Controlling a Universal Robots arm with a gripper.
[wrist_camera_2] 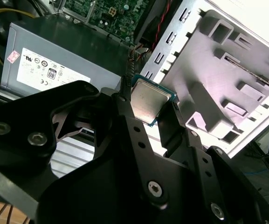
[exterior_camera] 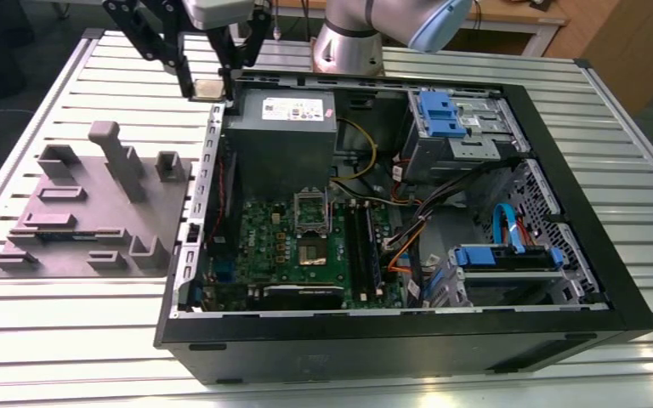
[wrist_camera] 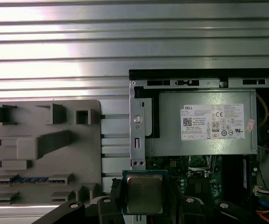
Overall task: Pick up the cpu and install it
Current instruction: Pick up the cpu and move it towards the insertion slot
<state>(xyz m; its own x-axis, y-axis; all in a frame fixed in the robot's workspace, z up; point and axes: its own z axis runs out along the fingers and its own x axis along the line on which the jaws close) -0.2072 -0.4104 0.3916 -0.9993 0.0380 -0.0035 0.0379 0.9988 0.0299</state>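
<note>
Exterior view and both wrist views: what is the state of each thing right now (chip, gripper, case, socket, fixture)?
Black metal computer case: on its side, panel off, open.
Small silvery square cpu with green rim: clamped, held in the air.
Black gripper: shut on the cpu.
Square metal-framed socket: frame state too small to tell.
Grey plastic fixture tray: lying flat beside the case.

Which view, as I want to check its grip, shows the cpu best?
The first wrist view: the cpu faces the camera squarely, its metal top and rim plain. The second wrist view shows it tilted between the fingers; the exterior view shows it from afar.
</note>
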